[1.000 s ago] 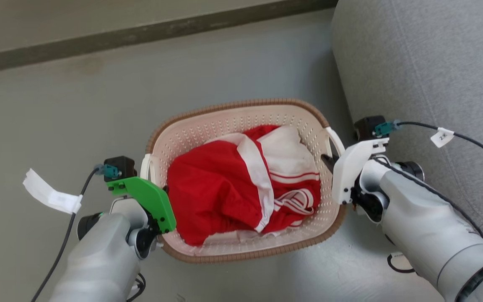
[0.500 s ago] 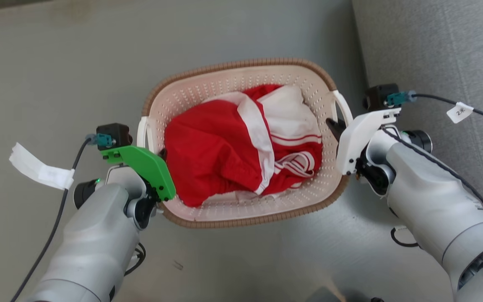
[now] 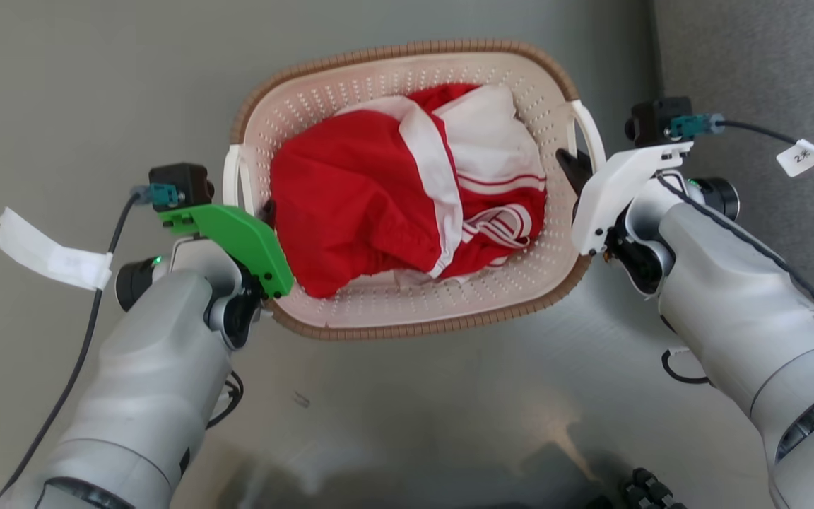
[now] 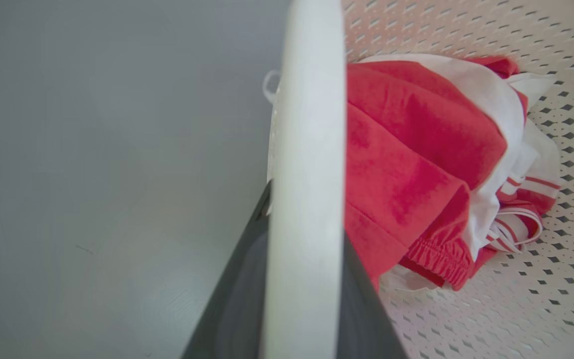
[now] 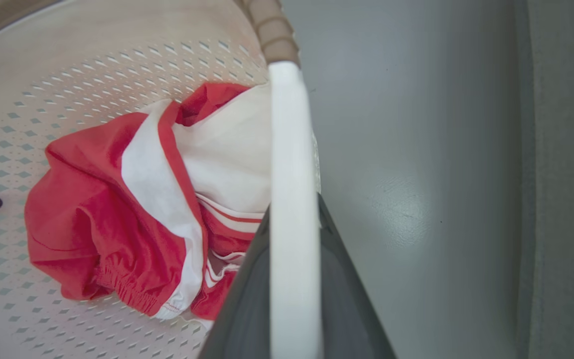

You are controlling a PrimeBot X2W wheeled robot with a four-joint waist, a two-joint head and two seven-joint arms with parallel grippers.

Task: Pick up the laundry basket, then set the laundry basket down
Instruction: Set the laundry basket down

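One white cable tag (image 3: 800, 157), "2" legible, right of laundry basket (image 3: 407, 51).

home, likely: grey fabric sofa (image 3: 767, 56), laundry basket (image 3: 407, 48) holding red-white clothes (image 3: 350, 191), smooth grey floor (image 3: 96, 85).

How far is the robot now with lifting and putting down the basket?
Done: the left tool and right tool are each closed on a white loop handle of the cream-white perforated plastic laundry basket. In hand: the lift or the setting down; whether the basket is off the grey floor is unclear. Left: letting go, after whatever remains of the lift and setting down.
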